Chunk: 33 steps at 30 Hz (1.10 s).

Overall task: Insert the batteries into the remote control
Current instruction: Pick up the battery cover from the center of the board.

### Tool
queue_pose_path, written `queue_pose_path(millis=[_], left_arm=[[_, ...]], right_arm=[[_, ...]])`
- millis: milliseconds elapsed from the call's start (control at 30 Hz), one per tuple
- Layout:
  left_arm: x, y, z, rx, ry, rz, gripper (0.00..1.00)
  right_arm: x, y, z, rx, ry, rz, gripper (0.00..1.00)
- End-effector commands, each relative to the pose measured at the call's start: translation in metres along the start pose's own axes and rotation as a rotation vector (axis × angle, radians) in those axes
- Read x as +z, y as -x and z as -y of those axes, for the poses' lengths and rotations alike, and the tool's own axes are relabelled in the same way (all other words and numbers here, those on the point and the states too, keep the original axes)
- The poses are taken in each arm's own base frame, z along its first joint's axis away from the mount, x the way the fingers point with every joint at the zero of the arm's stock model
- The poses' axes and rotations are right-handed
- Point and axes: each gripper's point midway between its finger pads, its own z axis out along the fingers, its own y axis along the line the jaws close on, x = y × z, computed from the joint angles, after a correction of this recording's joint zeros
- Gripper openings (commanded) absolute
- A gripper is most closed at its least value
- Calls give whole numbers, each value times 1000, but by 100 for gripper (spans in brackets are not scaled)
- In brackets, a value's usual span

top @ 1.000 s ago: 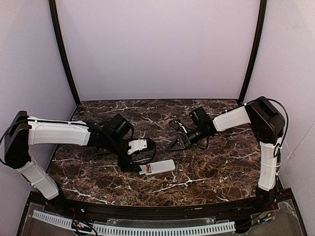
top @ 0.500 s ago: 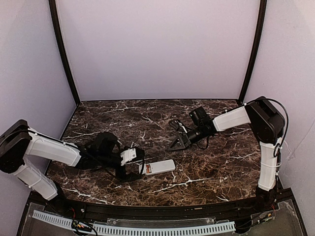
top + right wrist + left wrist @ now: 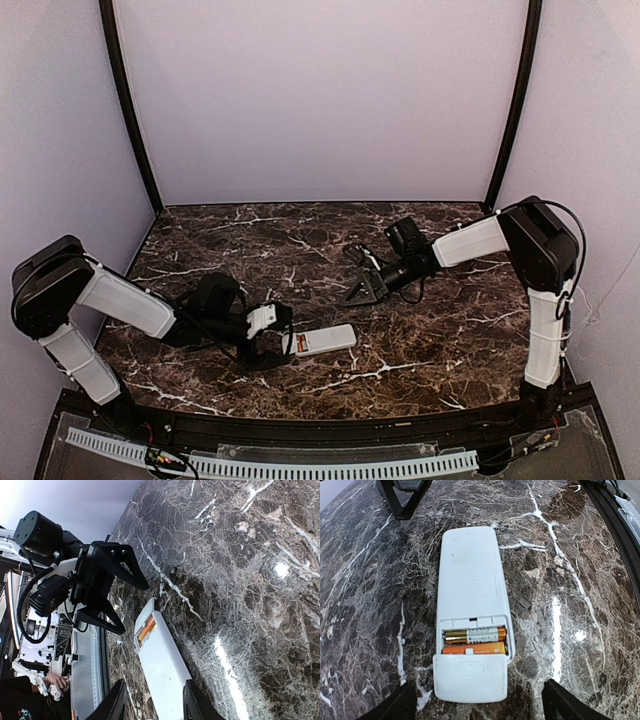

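Remote (image 3: pixel 320 341) lies face down on the worktop (image 3: pixel 450 330), long axis roughly 9-to-3 o'clock. Batteries (image 3: pixel 474 641) sit at its 9 o'clock end. The left gripper (image 3: pixel 283 340), spread wide, straddles that end and is nearer. The right gripper (image 3: pixel 355 280), part-open and empty, hangs toward 1 o'clock. The cover (image 3: pixel 470 679) appears half seated.

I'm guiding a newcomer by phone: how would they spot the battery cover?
On the dark marble table, find the white remote control lying back-up near the left end effector. At its end by that end effector, past the two orange batteries, sits the battery cover: a small white square with a ribbed grip patch.
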Motion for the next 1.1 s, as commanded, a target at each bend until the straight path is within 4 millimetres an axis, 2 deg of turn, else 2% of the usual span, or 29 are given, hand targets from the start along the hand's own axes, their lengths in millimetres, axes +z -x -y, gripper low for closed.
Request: queue_pose_path(millis=[0,467,733,933,1067], left_arm=[[5,-4,3,-18,-52,5,86],[15,-18,1,-58,-93,-12,80],[16,-22,3,-62,-125,-47,66],[6,-4,-3,-48,-114,-57,49],[-3,9,-8,-30,-97,-58,43]], right_arm=[[-1,-1,1,-9,11,5,37],[-1,-2,1,-11,14,3,37],[-1,-2,2,-9,14,3,37],[-2,-1,1,-10,15,6,37],[-2,1,-1,-8,14,9,36]])
